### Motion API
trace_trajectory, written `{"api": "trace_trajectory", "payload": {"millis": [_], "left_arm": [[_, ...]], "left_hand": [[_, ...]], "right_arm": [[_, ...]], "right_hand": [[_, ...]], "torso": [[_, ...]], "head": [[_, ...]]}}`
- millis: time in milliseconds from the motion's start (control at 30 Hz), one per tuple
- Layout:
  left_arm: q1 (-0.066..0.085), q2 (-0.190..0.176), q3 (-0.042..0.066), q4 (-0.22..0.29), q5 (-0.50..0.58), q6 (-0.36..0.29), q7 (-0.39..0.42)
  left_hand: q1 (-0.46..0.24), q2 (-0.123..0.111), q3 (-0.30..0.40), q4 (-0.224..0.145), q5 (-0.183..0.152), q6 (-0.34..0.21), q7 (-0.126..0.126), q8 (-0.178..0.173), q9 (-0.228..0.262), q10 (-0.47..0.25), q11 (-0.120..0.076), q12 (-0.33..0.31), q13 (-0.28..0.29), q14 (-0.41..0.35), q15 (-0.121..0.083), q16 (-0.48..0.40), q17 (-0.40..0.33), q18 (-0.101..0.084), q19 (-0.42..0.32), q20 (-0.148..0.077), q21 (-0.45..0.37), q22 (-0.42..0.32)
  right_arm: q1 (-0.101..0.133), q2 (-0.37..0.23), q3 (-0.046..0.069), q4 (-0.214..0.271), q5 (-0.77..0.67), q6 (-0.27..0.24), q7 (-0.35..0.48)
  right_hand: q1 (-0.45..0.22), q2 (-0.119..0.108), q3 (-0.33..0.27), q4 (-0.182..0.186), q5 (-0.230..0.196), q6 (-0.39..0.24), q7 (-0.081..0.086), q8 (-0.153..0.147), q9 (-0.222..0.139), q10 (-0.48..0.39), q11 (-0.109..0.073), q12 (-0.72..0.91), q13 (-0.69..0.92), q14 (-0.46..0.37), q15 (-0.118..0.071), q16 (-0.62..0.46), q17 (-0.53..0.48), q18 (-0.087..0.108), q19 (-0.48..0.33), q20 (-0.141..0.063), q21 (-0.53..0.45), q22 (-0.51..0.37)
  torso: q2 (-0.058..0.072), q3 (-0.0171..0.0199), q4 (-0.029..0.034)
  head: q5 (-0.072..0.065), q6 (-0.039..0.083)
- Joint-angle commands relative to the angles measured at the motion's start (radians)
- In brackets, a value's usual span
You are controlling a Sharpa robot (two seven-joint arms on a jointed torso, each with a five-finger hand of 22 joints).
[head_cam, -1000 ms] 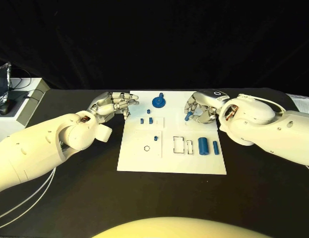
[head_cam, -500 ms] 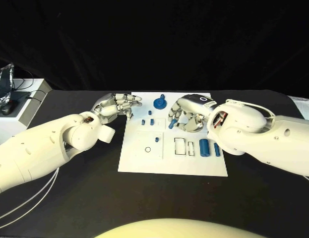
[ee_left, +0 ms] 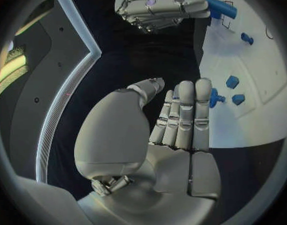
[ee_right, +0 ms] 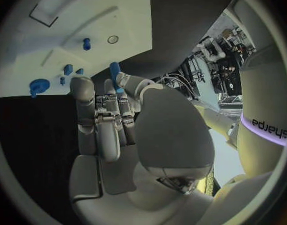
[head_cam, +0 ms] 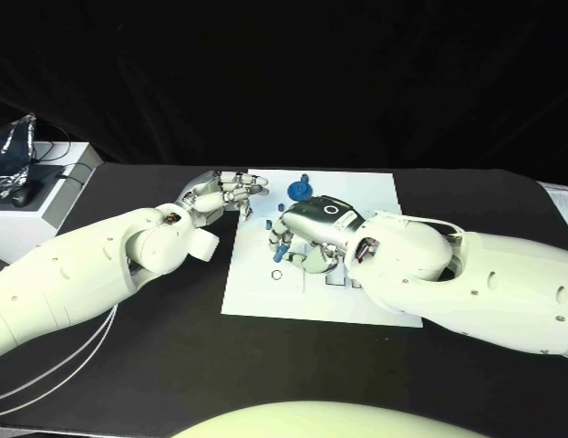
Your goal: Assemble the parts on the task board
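1. Head view: right hand (head_cam: 307, 239) hangs over the left part of the board (head_cam: 363, 301), fingers pinching a blue peg (ee_right: 115, 71).
2. Left hand (head_cam: 221, 194) sits at the board's far left edge, fingers straight and together, holding nothing.
3. A small round hole (head_cam: 276, 275) lies near the right hand; likely the target.
4. Risk: a tilted peg could jam or slip, since the grip is shallow.
5. Risk: fingers may knock nearby parts (head_cam: 297, 189).

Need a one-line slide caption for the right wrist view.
Right hand holds a blue peg above the white task board.
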Motion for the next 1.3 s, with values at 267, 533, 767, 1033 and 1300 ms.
{"api": "trace_trajectory", "payload": {"millis": [267,533,767,1033,1300], "left_arm": [[0.000,0.004,0.001,0.008,0.000,0.023,0.003],[0.000,0.000,0.001,0.012,0.000,0.021,0.004],[0.000,-0.001,0.001,0.015,-0.001,0.022,0.004],[0.000,-0.002,0.001,0.016,-0.001,0.022,0.004],[0.000,-0.003,0.001,0.018,-0.001,0.022,0.004]], "left_hand": [[0.002,0.002,0.000,0.004,-0.001,-0.007,0.000,-0.001,-0.002,-0.008,-0.002,0.001,0.000,0.000,0.004,0.004,0.001,-0.012,-0.005,0.000,0.004,-0.001],[0.002,0.002,0.000,0.004,-0.001,-0.007,0.000,-0.001,-0.002,-0.008,-0.002,0.001,0.000,0.000,0.004,0.004,0.001,-0.012,-0.005,0.000,0.004,-0.001],[0.002,0.002,0.000,0.004,-0.001,-0.007,0.000,-0.001,-0.002,-0.008,-0.002,0.001,0.000,0.000,0.004,0.004,0.001,-0.012,-0.005,0.000,0.004,-0.001],[0.002,0.002,0.000,0.004,-0.001,-0.007,0.000,-0.001,-0.002,-0.008,-0.002,0.001,0.000,0.000,0.004,0.004,0.001,-0.012,-0.005,0.000,0.004,-0.001],[0.002,0.002,0.000,0.004,-0.001,-0.007,0.000,-0.001,-0.002,-0.008,-0.002,0.001,0.000,0.000,0.004,0.004,0.001,-0.012,-0.005,0.000,0.004,-0.001]], "right_arm": [[-0.043,0.043,-0.011,-0.043,-0.106,0.000,-0.015],[-0.061,0.057,-0.014,-0.067,-0.127,0.003,-0.020],[-0.067,0.060,-0.015,-0.081,-0.147,0.003,-0.023],[-0.071,0.065,-0.016,-0.098,-0.156,0.011,-0.022],[-0.074,0.067,-0.016,-0.111,-0.160,0.012,-0.024]], "right_hand": [[0.013,0.026,0.004,-0.007,0.005,0.007,-0.002,0.002,0.003,0.061,-0.056,0.003,0.001,0.059,-0.008,0.000,0.031,-0.006,-0.004,-0.007,-0.004,0.000],[0.013,0.026,0.004,-0.007,0.005,0.007,-0.002,0.002,0.003,0.061,-0.056,0.003,0.001,0.059,-0.008,0.000,0.031,-0.006,-0.004,-0.007,-0.004,0.000],[0.012,0.025,0.006,-0.010,0.007,0.007,-0.001,0.002,0.004,0.061,-0.056,0.002,0.002,0.059,-0.008,0.000,0.031,-0.005,-0.005,-0.007,-0.005,0.000],[0.012,0.025,0.006,-0.010,0.007,0.007,-0.001,0.002,0.004,0.061,-0.056,0.002,0.002,0.059,-0.008,0.000,0.031,-0.005,-0.005,-0.007,-0.005,0.000],[0.012,0.025,0.006,-0.010,0.007,0.007,-0.001,0.002,0.004,0.061,-0.056,0.002,0.002,0.059,-0.008,0.000,0.031,-0.005,-0.005,-0.007,-0.005,0.000]], "torso": [[0.002,-0.0007,0.0033],[0.002,0.0007,0.0014],[0.001,0.0008,0.0016],[0.002,0.0019,0.0002],[0.002,0.0016,0.0009]], "head": [[0.011,-0.015],[0.018,-0.023],[0.014,-0.023],[0.017,-0.027],[0.017,-0.031]]}}
